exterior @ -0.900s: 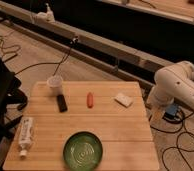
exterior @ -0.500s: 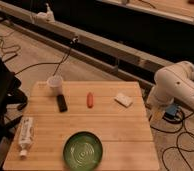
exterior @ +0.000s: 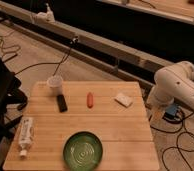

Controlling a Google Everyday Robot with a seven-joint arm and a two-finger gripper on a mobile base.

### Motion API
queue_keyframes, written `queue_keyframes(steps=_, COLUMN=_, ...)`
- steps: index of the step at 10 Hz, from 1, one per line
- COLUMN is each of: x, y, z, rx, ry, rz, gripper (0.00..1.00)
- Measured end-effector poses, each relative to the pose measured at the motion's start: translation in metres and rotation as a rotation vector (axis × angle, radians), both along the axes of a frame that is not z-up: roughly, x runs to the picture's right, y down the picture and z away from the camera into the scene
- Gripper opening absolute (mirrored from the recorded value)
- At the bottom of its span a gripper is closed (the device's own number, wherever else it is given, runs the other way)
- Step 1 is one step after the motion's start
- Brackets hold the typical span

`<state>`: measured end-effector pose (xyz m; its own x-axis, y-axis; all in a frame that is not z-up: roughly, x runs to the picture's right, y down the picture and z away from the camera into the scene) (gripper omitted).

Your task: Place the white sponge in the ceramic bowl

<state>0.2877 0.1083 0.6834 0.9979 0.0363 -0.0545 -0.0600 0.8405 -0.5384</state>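
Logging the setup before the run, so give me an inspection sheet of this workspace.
surface: wooden table.
job's things: white sponge near the far right edge; ceramic bowl at the near edge, empty.
clutter: white cup, black bar, orange stick, white tube.
gripper: in view; white arm right of the table.
cables: floor cables left and right.
surroundings: long rail behind, black chair left.

Wooden table [exterior: 115,131]: bowl [exterior: 83,150], sponge [exterior: 123,99], cup [exterior: 55,83], tube [exterior: 25,134]

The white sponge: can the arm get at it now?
Probably yes: the white sponge lies alone at the edge of the table nearest the arm, nothing between. The gripper is in view.
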Motion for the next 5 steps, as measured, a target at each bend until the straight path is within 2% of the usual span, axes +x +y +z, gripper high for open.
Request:
queue_keyframes(steps=2, x=0.000, y=-0.003, z=-0.001, rx=0.009, ry=0.000, rz=-0.001, gripper=0.65)
queue_keyframes(steps=3, x=0.000, y=-0.013, z=-0.002, rx=0.035, ry=0.004, rz=-0.006, gripper=0.65)
queue_keyframes(steps=4, x=-0.005, y=-0.047, z=-0.008, rx=0.121, ry=0.006, rz=-0.015, gripper=0.65)
queue_keyframes(steps=5, x=-0.014, y=-0.064, z=-0.011, rx=0.164, ry=-0.003, rz=-0.013, gripper=0.65)
